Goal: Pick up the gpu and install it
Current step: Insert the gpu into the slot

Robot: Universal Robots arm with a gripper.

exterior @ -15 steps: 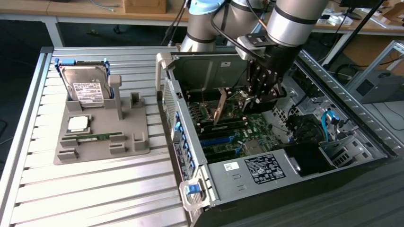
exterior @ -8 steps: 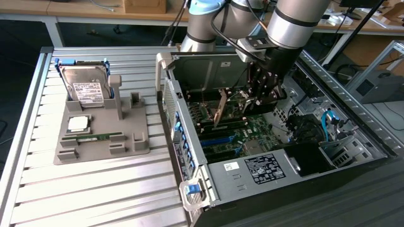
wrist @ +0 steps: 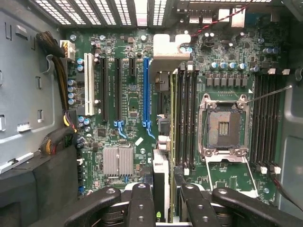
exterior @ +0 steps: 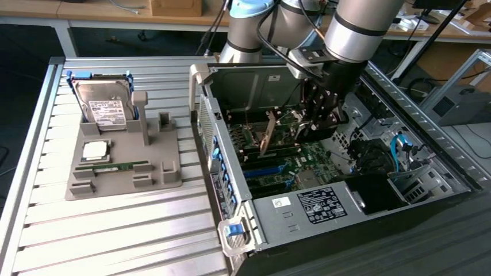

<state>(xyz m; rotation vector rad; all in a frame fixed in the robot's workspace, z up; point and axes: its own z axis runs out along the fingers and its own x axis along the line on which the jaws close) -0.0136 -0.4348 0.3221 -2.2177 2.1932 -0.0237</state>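
You see the gripper [exterior: 311, 123] down inside the open computer case [exterior: 230, 195], with the gpu [exterior: 267, 138] at its tip, standing on edge and tilted over the green motherboard [exterior: 307, 164]. On the exterior view's left, well apart from the case, a grey holder [exterior: 165, 172] on the slatted table [exterior: 115, 230] carries a hard drive [exterior: 103, 106] and a small green RAM stick [exterior: 119, 167].

no legible text found.
- white label [exterior: 106, 113] on hard drive [exterior: 98, 92], 10 o'clock in the exterior view: print too small to read.
- black label [exterior: 321, 204] and white sticker [exterior: 279, 202] on computer case [exterior: 284, 221], 5 o'clock: unreadable.
- motherboard [wrist: 137, 101] markings: unreadable.
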